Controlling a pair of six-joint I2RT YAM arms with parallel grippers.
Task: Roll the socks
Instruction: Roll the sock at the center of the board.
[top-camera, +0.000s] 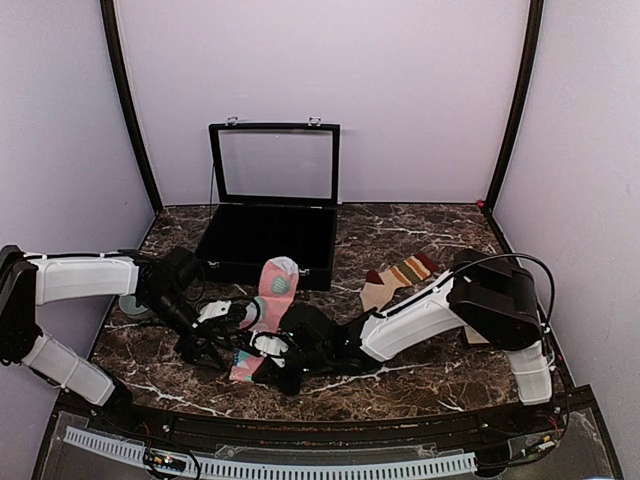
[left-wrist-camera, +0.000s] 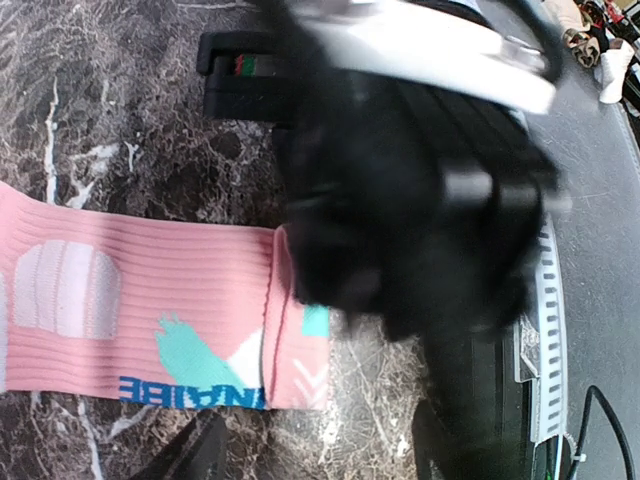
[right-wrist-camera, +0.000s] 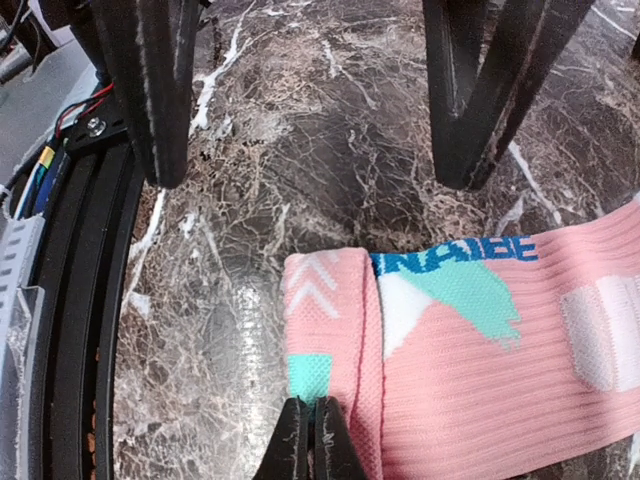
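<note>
Lengthwise, pink sock (top-camera: 275, 292) runs near-to-far, toe far; right tool (right-wrist-camera: 310, 435) pinches its fold, left tool (left-wrist-camera: 315, 462) wide.

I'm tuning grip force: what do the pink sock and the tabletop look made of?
Pink sock: soft knit fabric, matte; fine ribs show and its end folds over. Tabletop: dark marble or marble-look laminate, glossy; white veins and reflected glare, real stone or not unclear.

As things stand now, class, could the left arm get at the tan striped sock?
Probably not. The tan striped sock lies well to the right, and the right arm stretches across between it and the left gripper, which is open beside the pink sock.
</note>
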